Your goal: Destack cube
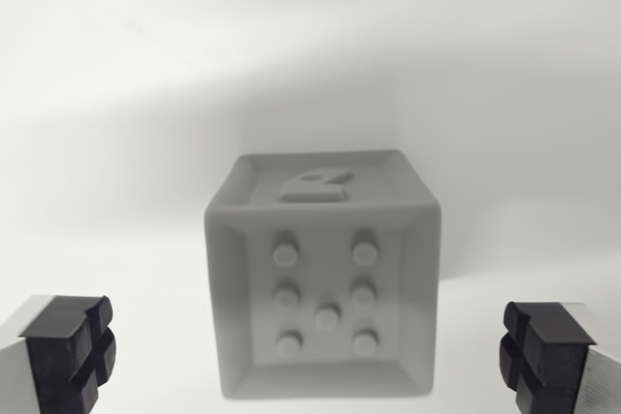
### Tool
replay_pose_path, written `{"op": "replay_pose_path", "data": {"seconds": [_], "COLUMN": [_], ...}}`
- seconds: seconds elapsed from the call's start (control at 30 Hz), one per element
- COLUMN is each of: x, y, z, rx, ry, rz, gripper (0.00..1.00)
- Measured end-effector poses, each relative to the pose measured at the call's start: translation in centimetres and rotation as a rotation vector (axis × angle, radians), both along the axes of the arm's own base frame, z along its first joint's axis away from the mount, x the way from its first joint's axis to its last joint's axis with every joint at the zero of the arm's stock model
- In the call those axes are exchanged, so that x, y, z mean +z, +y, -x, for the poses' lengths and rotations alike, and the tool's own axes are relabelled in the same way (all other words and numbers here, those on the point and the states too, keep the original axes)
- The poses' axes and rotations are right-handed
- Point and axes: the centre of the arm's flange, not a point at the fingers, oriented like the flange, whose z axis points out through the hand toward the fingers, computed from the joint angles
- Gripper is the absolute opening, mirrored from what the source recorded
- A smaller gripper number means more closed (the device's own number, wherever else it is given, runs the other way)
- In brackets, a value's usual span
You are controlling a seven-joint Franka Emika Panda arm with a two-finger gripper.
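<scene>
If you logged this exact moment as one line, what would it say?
task: destack cube | gripper: open, fingers either side, not touching | cube: grey, raised studs facing camera, centred between fingers | stack beneath: not visible

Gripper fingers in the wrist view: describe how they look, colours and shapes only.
Only the two fingertips show, at the bottom corners. Each finger has a pale grey, flat-sided body ending in a black pad. The pads are blocky, cut by grooves into a cross-like pattern of raised squares. The gripper shows no cables or markings; the rest of the arm is out of view.
</scene>
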Motion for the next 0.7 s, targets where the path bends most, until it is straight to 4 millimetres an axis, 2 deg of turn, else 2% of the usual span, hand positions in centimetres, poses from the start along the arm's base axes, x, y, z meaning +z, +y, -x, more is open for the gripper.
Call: {"op": "replay_pose_path", "data": {"seconds": [0.7], "x": [8.5], "y": [0.0], "z": [0.0], "rx": [0.000], "ry": [-0.001], "rz": [-0.002], "gripper": [1.00]}}
